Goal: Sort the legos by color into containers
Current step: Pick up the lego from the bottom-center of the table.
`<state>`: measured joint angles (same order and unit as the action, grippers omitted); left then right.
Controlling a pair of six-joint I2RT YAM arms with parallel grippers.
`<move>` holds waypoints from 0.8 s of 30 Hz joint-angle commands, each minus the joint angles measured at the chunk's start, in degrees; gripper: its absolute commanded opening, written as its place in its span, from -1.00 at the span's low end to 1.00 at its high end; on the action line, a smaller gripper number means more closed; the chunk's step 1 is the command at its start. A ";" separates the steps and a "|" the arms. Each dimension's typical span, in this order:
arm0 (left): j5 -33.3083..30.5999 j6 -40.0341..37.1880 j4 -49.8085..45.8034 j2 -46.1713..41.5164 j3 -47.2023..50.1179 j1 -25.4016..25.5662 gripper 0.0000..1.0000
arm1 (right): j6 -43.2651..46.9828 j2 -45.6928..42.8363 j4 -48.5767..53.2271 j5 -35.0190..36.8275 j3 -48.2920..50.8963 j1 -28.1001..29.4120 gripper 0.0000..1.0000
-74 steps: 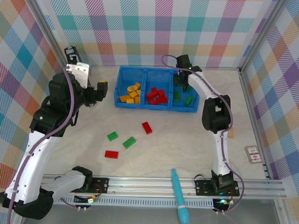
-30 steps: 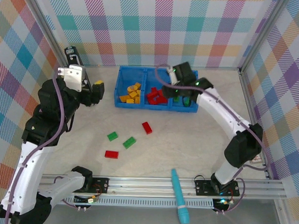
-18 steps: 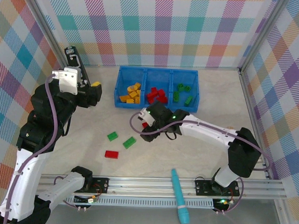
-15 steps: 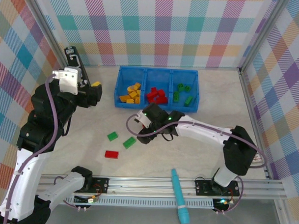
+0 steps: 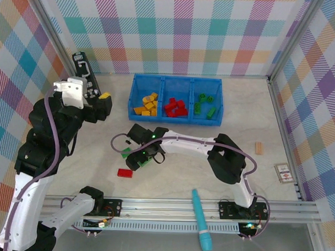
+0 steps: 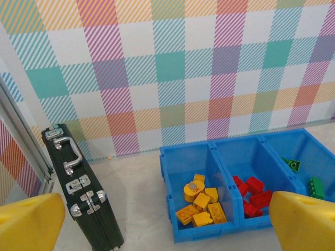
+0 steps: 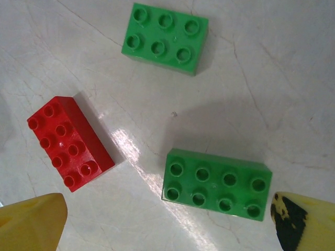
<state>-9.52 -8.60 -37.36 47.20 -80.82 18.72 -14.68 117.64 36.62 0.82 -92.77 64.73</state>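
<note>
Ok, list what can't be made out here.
Top view: long green studded brick, partly under the right arm.
Left wrist view: green-brick compartment of the blue plastic tray, cut by the right edge and a yellow finger.
Top view: small card, print too small.

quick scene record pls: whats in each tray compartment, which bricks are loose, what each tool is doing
tray: blue tray, three compartments
left compartment: orange-yellow bricks
middle compartment: red bricks
right compartment: green bricks
loose on table: red brick, six-stud green brick, eight-stud green brick
right tool: open, holding nothing, hovers over the loose bricks
left tool: open, empty, above the table left of the tray
other: black case, teal pen
</note>
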 commanded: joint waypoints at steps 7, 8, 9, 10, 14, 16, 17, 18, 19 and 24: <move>0.55 0.43 0.27 -0.79 -0.77 0.35 1.00 | -5.62 3.11 5.59 6.82 -1.30 1.83 1.00; 0.53 0.43 0.27 -0.79 -0.76 0.35 1.00 | -5.01 3.10 5.57 7.51 -1.14 1.80 1.00; 0.51 0.48 0.27 -0.75 -0.78 0.35 1.00 | -4.46 3.26 5.65 8.46 -1.10 1.80 1.00; 0.55 0.51 0.27 -0.74 -0.87 0.35 1.00 | -3.79 3.49 5.67 9.21 -1.10 1.80 0.98; 0.63 0.51 0.01 -0.45 -1.15 0.35 1.00 | -1.55 4.81 5.96 11.25 -1.96 1.80 0.98; 0.62 0.51 0.01 -0.37 -1.21 0.35 1.00 | -0.74 5.32 5.75 11.48 -2.23 1.76 0.98; 0.60 0.51 0.03 -0.35 -1.25 0.35 1.00 | -0.47 5.53 5.59 11.49 -2.32 1.79 0.98; 0.62 0.51 0.02 -0.18 -1.31 0.35 1.00 | -0.20 5.91 5.57 11.49 -2.51 1.72 0.98; 0.59 0.51 -0.08 -0.09 -1.30 0.33 1.00 | 0.05 6.20 5.40 11.49 -2.63 1.72 0.98; 0.63 0.53 0.01 0.12 -1.19 0.35 1.00 | 0.75 7.47 4.65 11.42 -3.55 1.63 0.98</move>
<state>-9.50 -8.45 -37.39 47.31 -80.82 18.72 -15.35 124.22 41.19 11.57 -94.28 66.19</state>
